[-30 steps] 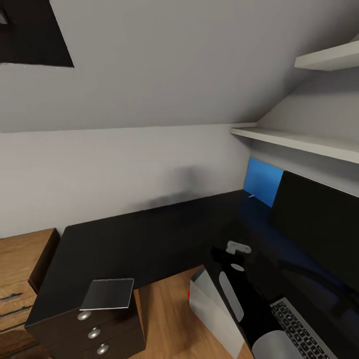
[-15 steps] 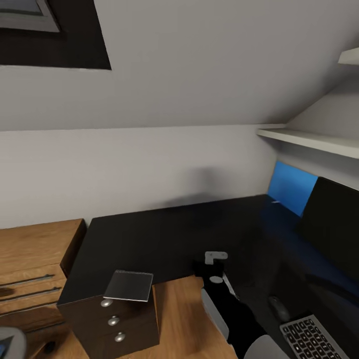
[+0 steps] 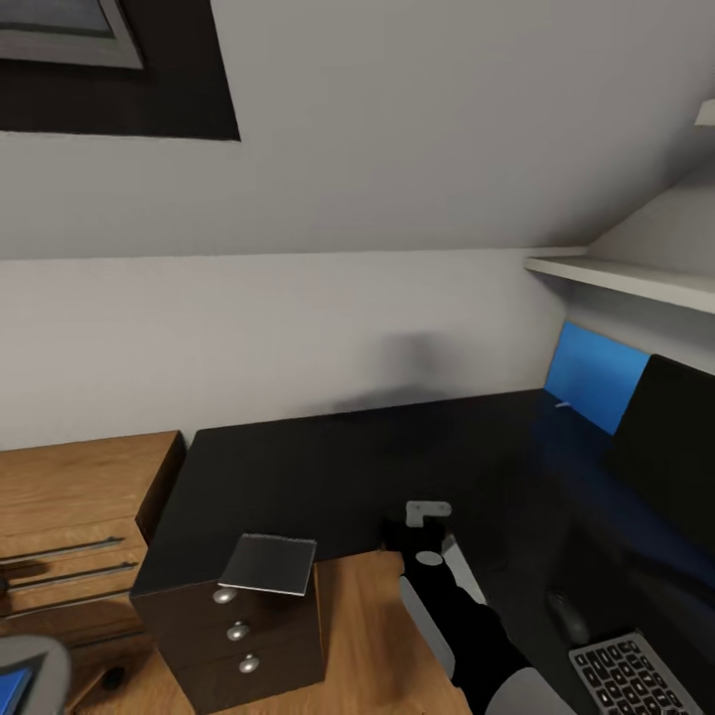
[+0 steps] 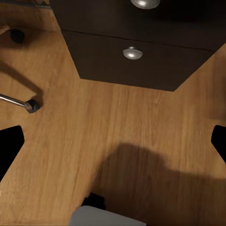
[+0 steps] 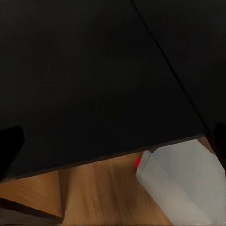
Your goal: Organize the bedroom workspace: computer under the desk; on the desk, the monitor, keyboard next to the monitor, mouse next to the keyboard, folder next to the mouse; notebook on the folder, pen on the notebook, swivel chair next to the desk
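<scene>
The black-topped desk [image 3: 348, 467] fills the middle of the head view. The dark notebook [image 3: 268, 564] lies on its near corner above the drawer unit [image 3: 238, 631]. The monitor [image 3: 675, 447] stands at the far right, with the mouse [image 3: 566, 616] and keyboard [image 3: 626, 675] in front of it. A corner of the swivel chair [image 3: 40, 660] shows at lower left with the blue folder [image 3: 10, 687] on it. My right gripper [image 5: 113, 146] is open above the desk edge, over the grey computer [image 5: 183, 183]. My left gripper [image 4: 113, 150] is open over the wood floor.
A light-wood dresser [image 3: 79, 497] stands left of the desk. A blue wall panel [image 3: 596, 375] and a white shelf [image 3: 626, 280] are at the right. A chair castor [image 4: 30, 104] and drawer knobs [image 4: 133, 52] lie near my left gripper.
The head camera has swung left: the monitor and keyboard slid toward the right edge, and the chair with the folder came into view at lower left. Nothing on the desk moved.
</scene>
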Robot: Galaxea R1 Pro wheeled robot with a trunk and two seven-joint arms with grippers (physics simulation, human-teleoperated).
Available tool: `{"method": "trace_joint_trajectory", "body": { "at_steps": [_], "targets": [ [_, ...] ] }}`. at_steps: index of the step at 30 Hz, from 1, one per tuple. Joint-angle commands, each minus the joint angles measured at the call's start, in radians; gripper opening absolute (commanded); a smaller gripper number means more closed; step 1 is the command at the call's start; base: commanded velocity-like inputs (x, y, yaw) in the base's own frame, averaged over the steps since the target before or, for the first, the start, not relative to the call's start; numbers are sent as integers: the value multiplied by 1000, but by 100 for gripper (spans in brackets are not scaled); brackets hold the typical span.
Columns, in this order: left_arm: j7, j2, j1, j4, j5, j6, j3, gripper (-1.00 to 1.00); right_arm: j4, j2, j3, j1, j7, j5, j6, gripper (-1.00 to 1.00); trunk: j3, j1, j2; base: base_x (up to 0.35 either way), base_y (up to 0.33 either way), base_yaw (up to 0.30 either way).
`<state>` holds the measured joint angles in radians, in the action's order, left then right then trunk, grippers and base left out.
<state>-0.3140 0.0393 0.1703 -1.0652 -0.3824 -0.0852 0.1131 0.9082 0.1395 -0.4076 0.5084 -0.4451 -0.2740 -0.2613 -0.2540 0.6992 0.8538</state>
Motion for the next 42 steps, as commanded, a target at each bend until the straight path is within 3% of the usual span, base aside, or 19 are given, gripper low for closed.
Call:
{"method": "trace_joint_trajectory", "body": {
  "at_steps": [1,21,31,42],
  "targets": [
    [-8,2,0,-2,-7,-4,4,100,1,0,-4,1,-8,-7,-4,100,-1,0,1,-194,152,1],
    [-10,1,0,-1,-7,-4,3,100,6,0,-8,1,-6,-8,-7,100,-1,0,1,-83,71,0],
    [-10,1,0,-1,-7,-4,3,100,8,-1,-7,1,-7,-7,-6,100,-1,0,1,-297,97,5],
    [-12,2,0,-1,-7,-4,3,100,8,-1,-7,1,-9,-7,-6,100,-1,0,1,-173,46,182]
  ]
}}
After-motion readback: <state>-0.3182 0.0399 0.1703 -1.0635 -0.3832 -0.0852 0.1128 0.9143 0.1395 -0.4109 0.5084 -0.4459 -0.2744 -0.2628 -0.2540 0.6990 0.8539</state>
